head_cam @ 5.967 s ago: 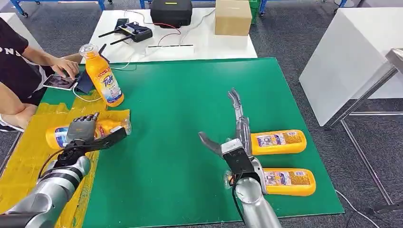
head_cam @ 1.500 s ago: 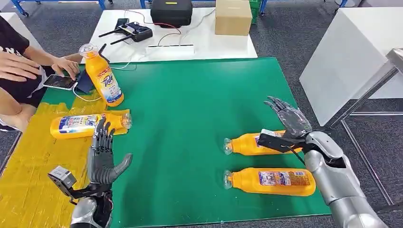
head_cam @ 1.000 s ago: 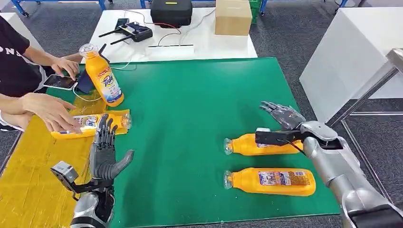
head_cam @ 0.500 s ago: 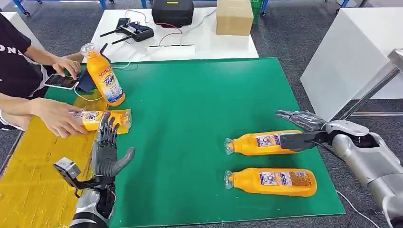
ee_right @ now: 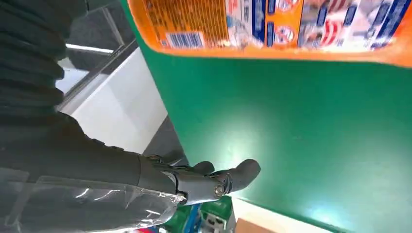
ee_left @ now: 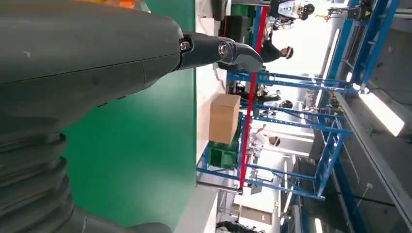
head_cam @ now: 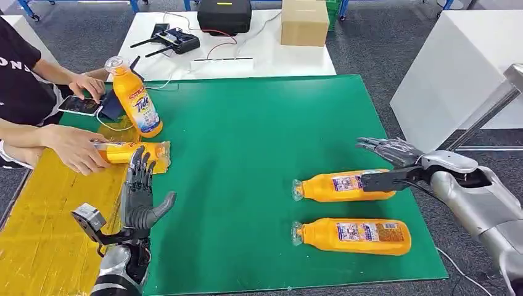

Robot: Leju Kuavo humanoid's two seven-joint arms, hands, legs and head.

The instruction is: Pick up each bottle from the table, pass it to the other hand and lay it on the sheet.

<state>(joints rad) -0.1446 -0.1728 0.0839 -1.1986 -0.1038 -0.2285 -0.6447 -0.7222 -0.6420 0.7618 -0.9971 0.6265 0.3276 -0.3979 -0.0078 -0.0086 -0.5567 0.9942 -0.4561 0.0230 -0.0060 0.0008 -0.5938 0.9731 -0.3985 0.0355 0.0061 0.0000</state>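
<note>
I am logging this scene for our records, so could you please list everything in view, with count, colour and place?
bottles: four, orange; two lying on the green mat's right side, one upright at its far left, one lying on the yellow sheet under a person's hand
green mat: one, covering the table
yellow sheet: one, along the mat's left edge
cardboard box: one, brown, on the white table behind
black case: one, same table
phone: one, by the person
person's hand: on the lying bottle
left hand: open, raised by the sheet
right hand: open, at the nearer-far bottle's base
</note>
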